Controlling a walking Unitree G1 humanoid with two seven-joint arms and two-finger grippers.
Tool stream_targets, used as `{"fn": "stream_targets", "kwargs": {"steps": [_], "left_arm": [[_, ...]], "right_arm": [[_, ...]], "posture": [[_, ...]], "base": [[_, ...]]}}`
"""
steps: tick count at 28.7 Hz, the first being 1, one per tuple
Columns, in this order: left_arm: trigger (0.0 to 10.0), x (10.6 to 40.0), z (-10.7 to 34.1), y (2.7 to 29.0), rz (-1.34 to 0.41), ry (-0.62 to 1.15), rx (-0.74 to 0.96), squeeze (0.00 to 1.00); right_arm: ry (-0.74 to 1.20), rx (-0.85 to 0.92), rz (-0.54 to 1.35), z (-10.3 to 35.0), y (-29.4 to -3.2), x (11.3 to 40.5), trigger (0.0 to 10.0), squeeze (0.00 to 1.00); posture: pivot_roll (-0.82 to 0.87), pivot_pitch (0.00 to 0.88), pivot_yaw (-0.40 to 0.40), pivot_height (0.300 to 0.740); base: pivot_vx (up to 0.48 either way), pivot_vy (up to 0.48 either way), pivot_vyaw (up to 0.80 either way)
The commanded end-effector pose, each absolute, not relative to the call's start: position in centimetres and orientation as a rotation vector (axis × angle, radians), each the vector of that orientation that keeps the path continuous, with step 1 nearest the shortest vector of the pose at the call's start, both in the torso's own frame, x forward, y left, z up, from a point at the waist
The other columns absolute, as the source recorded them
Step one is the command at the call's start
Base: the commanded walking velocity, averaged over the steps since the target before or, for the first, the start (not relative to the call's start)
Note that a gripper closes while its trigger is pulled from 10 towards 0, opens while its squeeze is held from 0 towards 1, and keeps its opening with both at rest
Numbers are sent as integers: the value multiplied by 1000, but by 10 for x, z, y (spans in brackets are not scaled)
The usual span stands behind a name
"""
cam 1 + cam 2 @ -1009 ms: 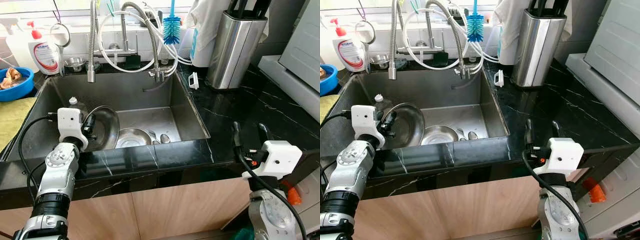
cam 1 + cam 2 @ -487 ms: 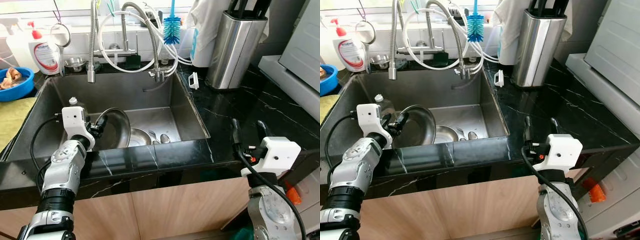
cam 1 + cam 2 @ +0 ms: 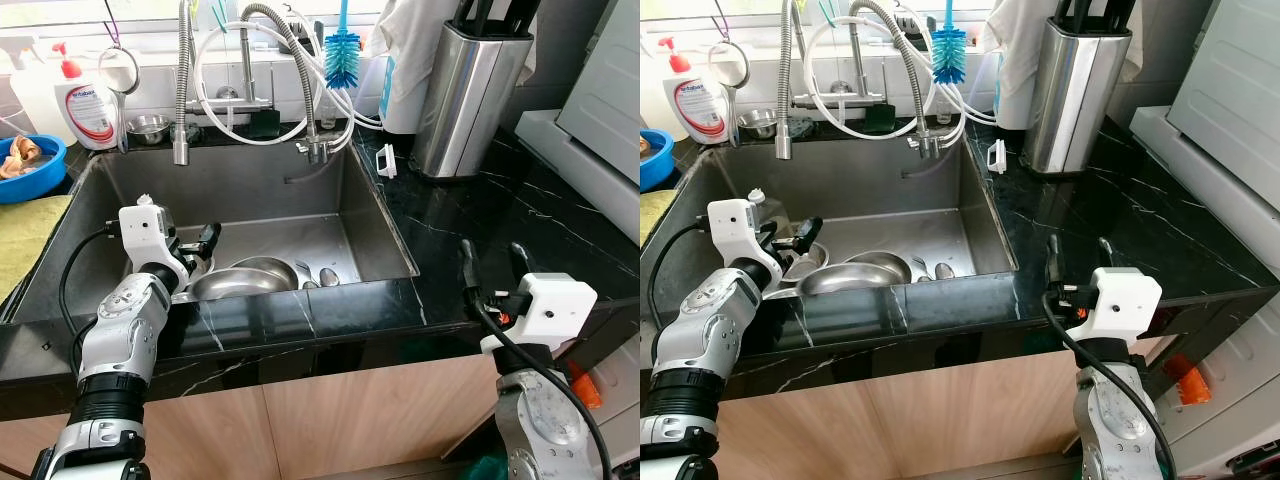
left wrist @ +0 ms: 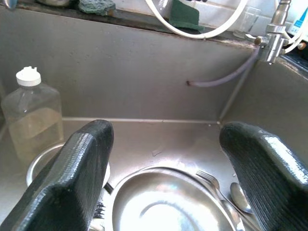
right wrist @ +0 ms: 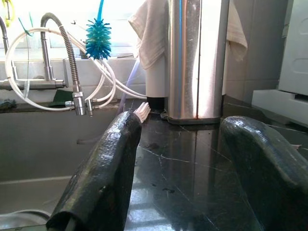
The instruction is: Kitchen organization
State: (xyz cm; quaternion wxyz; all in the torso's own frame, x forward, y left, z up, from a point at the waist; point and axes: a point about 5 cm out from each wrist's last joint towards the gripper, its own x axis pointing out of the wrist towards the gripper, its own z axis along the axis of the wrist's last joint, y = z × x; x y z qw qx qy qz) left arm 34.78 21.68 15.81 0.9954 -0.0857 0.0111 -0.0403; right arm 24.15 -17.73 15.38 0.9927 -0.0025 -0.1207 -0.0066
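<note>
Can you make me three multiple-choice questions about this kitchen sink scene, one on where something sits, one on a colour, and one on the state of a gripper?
1. Where does the clear bottle with the white cap stand?
A. inside the sink
B. on the black counter
C. on the windowsill

2. What colour are the bristles of the bottle brush hanging by the faucet?
A. red
B. blue
C. yellow

3. How is the left gripper?
A. shut on a spoon
B. shut on the bottle
C. open above the steel bowl

Answers: 1 A, it stands against the sink wall; 2 B, the bristles are blue; 3 C, the left wrist view shows both fingers spread with nothing between.
</note>
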Motion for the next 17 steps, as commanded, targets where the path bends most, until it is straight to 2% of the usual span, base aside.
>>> {"fn": "stream_targets", "kwargs": {"steps": [1, 5, 6, 7, 12, 17], "left_arm": [[10000, 349, 165, 216, -80, 3, -112, 0], [10000, 348, 169, 217, -67, -37, -39, 0], [10000, 345, 177, 213, -72, -116, 93, 0], [10000, 345, 177, 213, -72, -116, 93, 0], [10000, 329, 204, 212, 3, -342, 127, 0], [10000, 314, 213, 215, 29, -416, 183, 0]], "right_arm": [[-235, -9, -9, 154, -178, 244, 10000, 0], [-236, -12, -12, 154, -178, 244, 10000, 0], [-237, -16, -14, 154, -179, 244, 10000, 0], [-237, -16, -14, 154, -179, 244, 10000, 0], [-291, -48, -52, 162, -183, 245, 10000, 0], [-311, -39, -61, 166, -184, 246, 10000, 0]], "posture": [[60, 14, -24, 740], [59, 14, -24, 740], [59, 14, -24, 740], [59, 14, -24, 740], [58, 9, -24, 740], [56, 1, -21, 740]], "base": [[0, 0, 0], [0, 0, 0], [0, 0, 0], [0, 0, 0], [0, 0, 0], [0, 0, 0]]}}
